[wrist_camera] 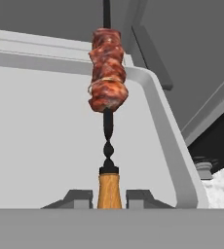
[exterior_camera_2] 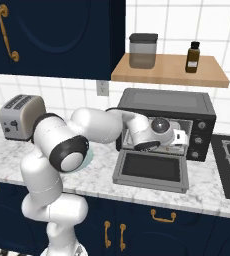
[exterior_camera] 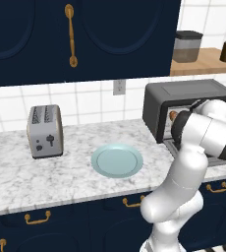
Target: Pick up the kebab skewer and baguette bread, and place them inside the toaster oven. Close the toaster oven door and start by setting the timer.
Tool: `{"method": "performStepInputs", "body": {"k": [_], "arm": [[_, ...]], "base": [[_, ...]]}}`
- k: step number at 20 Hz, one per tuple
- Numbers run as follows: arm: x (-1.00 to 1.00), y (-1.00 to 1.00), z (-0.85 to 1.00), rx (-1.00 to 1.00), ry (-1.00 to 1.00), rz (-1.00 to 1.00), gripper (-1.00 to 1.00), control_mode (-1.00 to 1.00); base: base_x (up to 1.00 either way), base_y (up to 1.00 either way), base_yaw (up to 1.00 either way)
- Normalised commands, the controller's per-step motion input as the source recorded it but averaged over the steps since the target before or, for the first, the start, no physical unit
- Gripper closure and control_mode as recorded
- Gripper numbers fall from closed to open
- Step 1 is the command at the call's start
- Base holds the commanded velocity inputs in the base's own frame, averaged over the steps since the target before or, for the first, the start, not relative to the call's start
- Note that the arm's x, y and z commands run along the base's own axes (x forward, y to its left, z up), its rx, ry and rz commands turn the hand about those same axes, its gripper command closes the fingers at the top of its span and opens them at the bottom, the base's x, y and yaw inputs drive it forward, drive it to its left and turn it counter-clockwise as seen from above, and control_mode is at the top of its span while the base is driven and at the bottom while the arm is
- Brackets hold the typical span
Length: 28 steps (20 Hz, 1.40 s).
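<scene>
The kebab skewer (wrist_camera: 107,73) has red-brown meat chunks on a dark stick with a wooden handle. My gripper (wrist_camera: 109,197) is shut on that handle and holds it over the pale tray (wrist_camera: 46,136) inside the oven. The black toaster oven (exterior_camera_2: 162,102) stands on the counter with my hand (exterior_camera_2: 181,136) reaching into its cavity. The toaster oven door (exterior_camera_2: 149,170) lies open and flat in front. A small brown rounded thing (exterior_camera: 173,115) shows inside the oven's left side; I cannot tell whether it is the baguette bread.
A bare pale blue plate (exterior_camera: 117,160) rests mid-counter, with a silver two-slot toaster (exterior_camera: 45,130) to its left. A black stove top (exterior_camera_2: 229,165) lies right of the oven. The wooden shelf (exterior_camera_2: 207,75) above carries a jar (exterior_camera_2: 143,50) and a dark bottle (exterior_camera_2: 193,56).
</scene>
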Motion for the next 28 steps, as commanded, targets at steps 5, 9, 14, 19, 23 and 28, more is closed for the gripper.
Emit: {"method": "performStepInputs", "body": {"k": [5,9,14,19,23,28], "arm": [[0.0,-0.01,-0.04,-0.03,0.09,0.0,1.0,-1.0],[-0.04,-0.11,-0.06,-0.05,0.03,0.0,1.0,-1.0],[0.01,0.0,0.0,0.0,0.0,0.0,1.0,-1.0],[0.01,0.0,0.0,0.0,0.01,0.0,1.0,-1.0],[0.0,0.0,0.0,0.0,0.06,0.0,1.0,-1.0],[0.01,0.0,0.0,0.0,0.05,0.0,1.0,-1.0]], "base": [[0.0,0.0,0.0],[0.0,0.0,0.0],[0.0,0.0,0.0],[0.0,0.0,0.0],[0.0,0.0,0.0],[0.0,0.0,0.0]]}}
